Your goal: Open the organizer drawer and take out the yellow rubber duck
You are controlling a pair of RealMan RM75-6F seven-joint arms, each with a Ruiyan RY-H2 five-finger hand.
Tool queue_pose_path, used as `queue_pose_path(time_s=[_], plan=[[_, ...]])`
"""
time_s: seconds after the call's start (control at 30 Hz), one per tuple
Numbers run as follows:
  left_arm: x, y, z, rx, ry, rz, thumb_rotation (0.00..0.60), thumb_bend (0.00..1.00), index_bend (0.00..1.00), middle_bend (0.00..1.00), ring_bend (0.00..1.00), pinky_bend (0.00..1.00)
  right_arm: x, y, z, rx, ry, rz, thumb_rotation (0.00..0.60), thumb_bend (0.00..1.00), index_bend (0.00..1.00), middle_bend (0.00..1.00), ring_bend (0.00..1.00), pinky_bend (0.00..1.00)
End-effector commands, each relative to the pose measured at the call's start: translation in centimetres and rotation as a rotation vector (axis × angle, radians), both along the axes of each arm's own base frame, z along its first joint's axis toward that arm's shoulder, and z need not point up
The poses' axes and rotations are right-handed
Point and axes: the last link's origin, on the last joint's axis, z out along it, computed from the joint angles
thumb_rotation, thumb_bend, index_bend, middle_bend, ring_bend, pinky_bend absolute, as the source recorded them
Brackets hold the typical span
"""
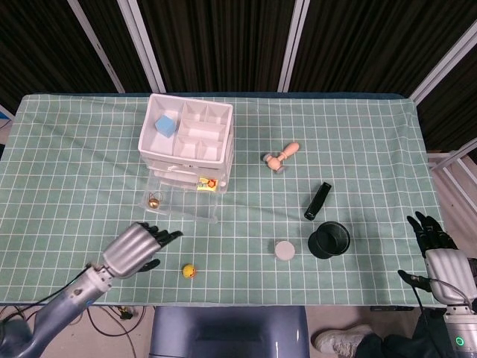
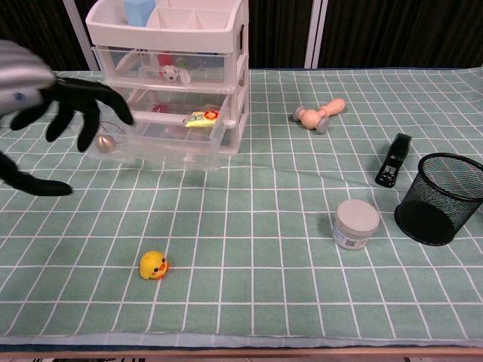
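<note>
In the head view, a green cloth (image 1: 89, 171) with a white grid is seen spread over the table. The white plastic organizer (image 1: 188, 143) stands in the upper left part of the frame, its top tray divided into compartments, and a light blue cube (image 1: 165, 125) is seen in one of them. Its lowest drawer (image 1: 181, 201), of clear plastic, is pulled out toward the lower edge of the frame. The yellow rubber duck (image 1: 189, 271), small and rounded, lies on the cloth in the lower left part, well apart from the drawer. The left hand (image 1: 134, 248), with a silver shell and black fingers, is found to the left of the duck; it is released, the fingers spread, and nothing is held. At the lower right corner the right hand (image 1: 439, 252) is seen off the table, the fingers apart and empty. Near the middle a wooden dumbbell-shaped toy (image 1: 281, 156) lies, and lower right a black stapler (image 1: 317, 201), a black mesh cup (image 1: 329, 240) and a small white round jar (image 1: 284, 250).

In the chest view, the duck (image 2: 153, 265) is shown at lower left, alone on the cloth. The left hand (image 2: 53, 113) is raised at the left edge, in front of the open drawer (image 2: 162, 139), partly covering it. A small golden bell (image 2: 105, 142) is seen inside the drawer.
</note>
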Motion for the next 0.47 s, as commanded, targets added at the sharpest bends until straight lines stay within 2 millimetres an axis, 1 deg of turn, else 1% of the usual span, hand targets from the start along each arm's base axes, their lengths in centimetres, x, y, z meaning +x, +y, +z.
queue_pose_path(time_s=[0.03,0.07,0.13,0.17,0.2,0.3,0.37,0.47], plan=[[-4.1,-4.9,3.2,0.176,-0.033,0.341,0.6,0.1,0.1,0.14,0.17,0.34,0.2,0.2,-0.1,0.005,0.031,0.031,0.6,0.1,0.0,0.0,0.0,0.23],[-4.8,-5.5,3.5,0.192,-0.036,0.386,0.6,0.1,0.06,0.08,0.11,0.27,0.3,0.2,0.0,0.003,0.043,0.046,0.6,0.09,0.0,0.0,0.0,0.23],[-6.2,-6.5,4.0,0.23,-0.049,0.462,0.6,0.08,0.01,0.02,0.03,0.17,0.5,0.3,0.0,-0.002,0.072,0.08,0.6,0.08,0.0,0.0,0.0,0.23],[-6.9,-6.8,4.2,0.248,-0.052,0.485,0.6,0.08,0.0,0.0,0.01,0.11,0.5,0.4,-0.1,-0.003,0.081,0.09,0.6,0.07,0.0,0.0,0.0,0.23],[-7.7,-7.3,4.5,0.273,-0.053,0.506,0.6,0.07,0.0,0.0,0.0,0.07,0.5,0.5,-0.1,-0.002,0.092,0.099,0.6,0.06,0.0,0.0,0.0,0.23],[-9.6,-8.1,4.8,0.32,-0.067,0.547,0.6,0.07,0.0,0.0,0.0,0.03,0.5,0.7,-0.3,-0.002,0.109,0.107,0.6,0.05,0.0,0.0,0.0,0.23],[-10.2,-8.2,5.0,0.33,-0.098,0.574,0.6,0.07,0.0,0.0,0.0,0.02,0.6,0.8,-0.3,-0.006,0.11,0.114,0.6,0.05,0.0,0.0,0.0,0.23],[-10.6,-7.7,5.2,0.356,-0.113,0.579,0.6,0.06,0.0,0.0,0.0,0.01,0.6,0.8,-0.3,-0.013,0.105,0.116,0.6,0.05,0.0,0.0,0.0,0.23]])
